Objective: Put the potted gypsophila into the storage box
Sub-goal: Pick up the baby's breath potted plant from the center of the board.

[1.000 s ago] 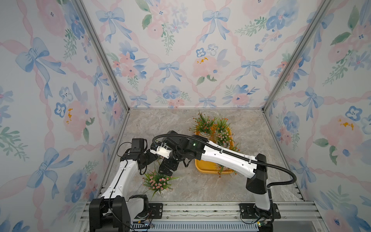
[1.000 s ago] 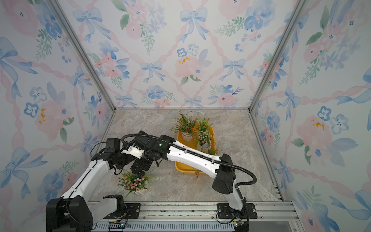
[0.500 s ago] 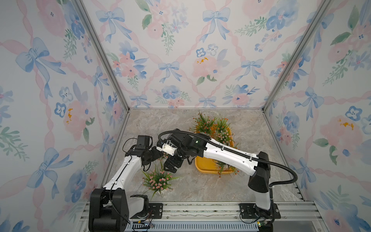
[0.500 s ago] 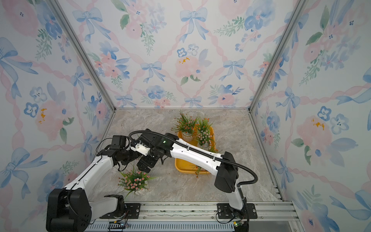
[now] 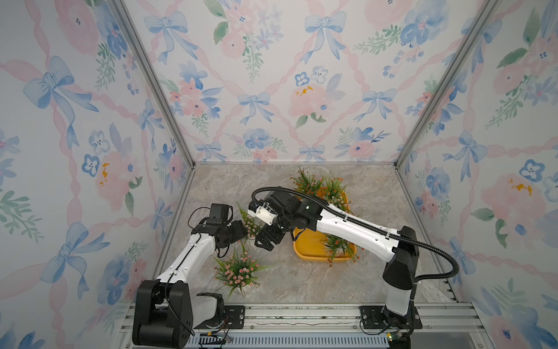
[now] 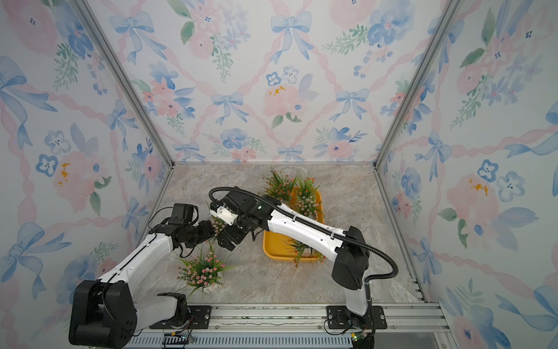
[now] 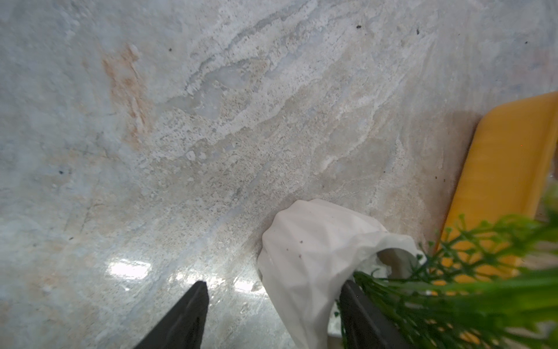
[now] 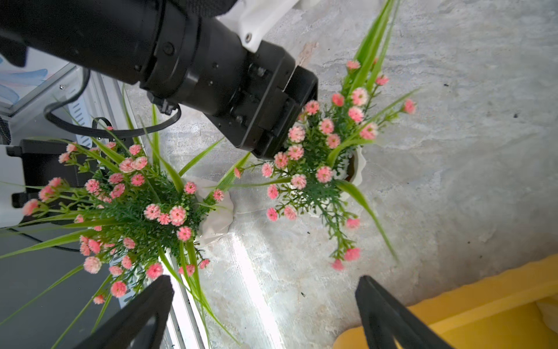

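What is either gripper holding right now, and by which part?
Nothing is gripped. The left gripper straddles a pink gypsophila's white pot, one finger at its side, the other clear of it. The right gripper hangs open and empty.

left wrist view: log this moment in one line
left tool: open, straddling white pot | right tool: open, empty | storage box: beside pot, pot not yet inside
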Controlling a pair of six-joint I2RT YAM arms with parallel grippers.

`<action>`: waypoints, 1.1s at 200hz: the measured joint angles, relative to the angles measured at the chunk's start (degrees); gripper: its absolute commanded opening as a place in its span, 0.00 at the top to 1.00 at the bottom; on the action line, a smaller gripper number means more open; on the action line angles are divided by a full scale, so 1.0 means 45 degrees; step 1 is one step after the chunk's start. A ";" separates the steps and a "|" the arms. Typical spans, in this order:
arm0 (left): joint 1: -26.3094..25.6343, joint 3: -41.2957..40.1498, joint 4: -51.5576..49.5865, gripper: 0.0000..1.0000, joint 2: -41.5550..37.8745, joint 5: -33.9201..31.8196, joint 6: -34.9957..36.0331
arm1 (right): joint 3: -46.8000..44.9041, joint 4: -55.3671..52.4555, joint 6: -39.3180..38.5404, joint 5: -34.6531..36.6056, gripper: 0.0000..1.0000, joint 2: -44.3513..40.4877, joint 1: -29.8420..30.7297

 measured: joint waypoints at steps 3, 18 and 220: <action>-0.0039 0.0000 0.0005 0.32 0.0029 -0.0039 0.0000 | 0.0000 0.0019 0.0005 0.0019 0.03 -0.0005 -0.0015; -0.0180 0.0000 0.0063 0.37 0.0141 -0.0170 0.0000 | -0.0015 0.0083 0.0049 0.0092 0.03 -0.0010 -0.0063; -0.1064 0.0481 -0.0199 1.00 0.0282 -0.1433 -0.0714 | -0.0131 0.0622 0.0364 -0.0627 0.03 -0.0219 0.0359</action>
